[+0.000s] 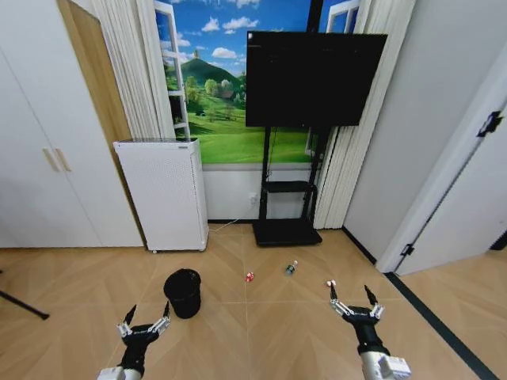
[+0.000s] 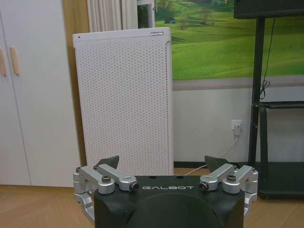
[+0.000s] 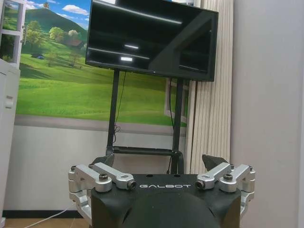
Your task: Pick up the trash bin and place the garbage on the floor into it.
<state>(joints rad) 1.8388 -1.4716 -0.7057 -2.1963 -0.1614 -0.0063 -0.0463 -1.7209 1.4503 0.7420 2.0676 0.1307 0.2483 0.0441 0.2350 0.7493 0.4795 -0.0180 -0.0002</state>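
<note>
The small black round trash bin (image 1: pixel 183 292) stands on the tan chevron parquet floor (image 1: pixel 261 332), just ahead of the left gripper (image 1: pixel 148 311). Three litter scraps (image 1: pixel 249 276) lie beyond the right gripper (image 1: pixel 349 294). Both grippers hover spread wide, holding nothing.

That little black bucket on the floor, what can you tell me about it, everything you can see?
The trash bin is a small, round, black container, slightly narrower toward its base, with a dull dark surface. It stands upright on the wooden floor, its top open; what lies inside cannot be made out. It sits in front of the white perforated appliance, apart from it. The left tool hangs open just in front of it, nearer the robot, not touching. Nothing else touches it.
</note>
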